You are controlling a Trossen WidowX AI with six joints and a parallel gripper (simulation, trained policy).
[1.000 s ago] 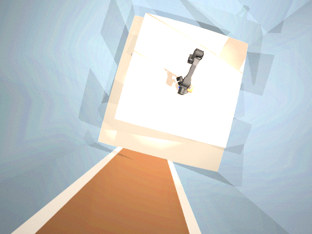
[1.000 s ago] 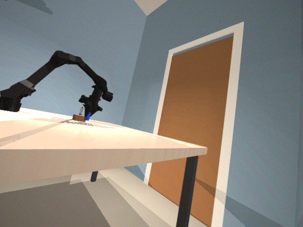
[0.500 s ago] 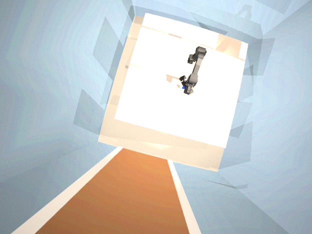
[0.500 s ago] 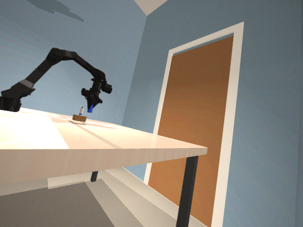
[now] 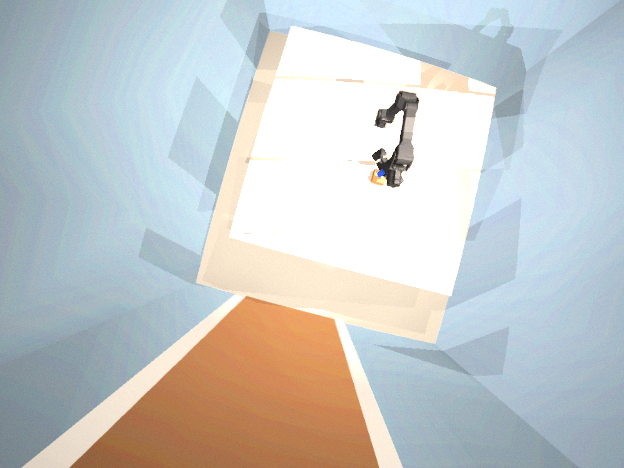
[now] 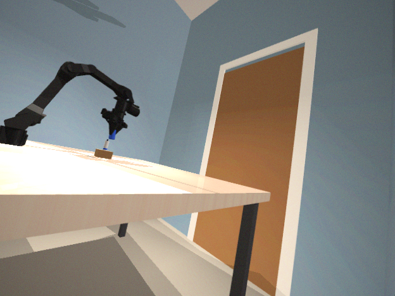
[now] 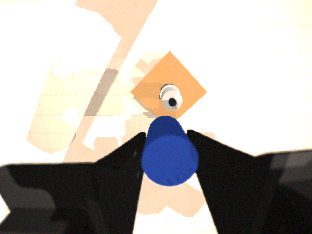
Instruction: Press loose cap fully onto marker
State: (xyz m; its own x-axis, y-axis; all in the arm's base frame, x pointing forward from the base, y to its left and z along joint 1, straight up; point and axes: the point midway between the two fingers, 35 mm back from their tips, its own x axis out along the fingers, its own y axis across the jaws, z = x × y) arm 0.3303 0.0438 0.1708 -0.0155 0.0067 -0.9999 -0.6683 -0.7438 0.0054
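Exterior view: blue cap (image 5: pixel 381 173) (image 6: pixel 112 135) (image 7: pixel 170 159) up near marker tip (image 6: pixel 106 143) (image 7: pixel 171 98)
Fingers: clamped on cap
Handling: prob. light, stiff, maybe slick
Grip: mid-sides, mouth free

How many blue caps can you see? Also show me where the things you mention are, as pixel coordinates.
1. The blue cap (image 5: pixel 381 173) (image 6: pixel 112 135) (image 7: pixel 170 159) is up in the air, held between the hand's fingers, close to the marker (image 6: pixel 106 144) (image 7: pixel 171 96). Another could be hidden behind the arm.

Marker (image 6: pixel 106 145) (image 7: pixel 171 97) upright in holder block (image 6: pixel 103 154) (image 7: pixel 187 90) on table (image 5: pixel 322 211) (image 6: pixel 133 207), cap (image 5: pixel 381 173) (image 6: pixel 112 135) (image 7: pixel 170 160) above, btwn 2 fingers (image 6: pixel 111 128).
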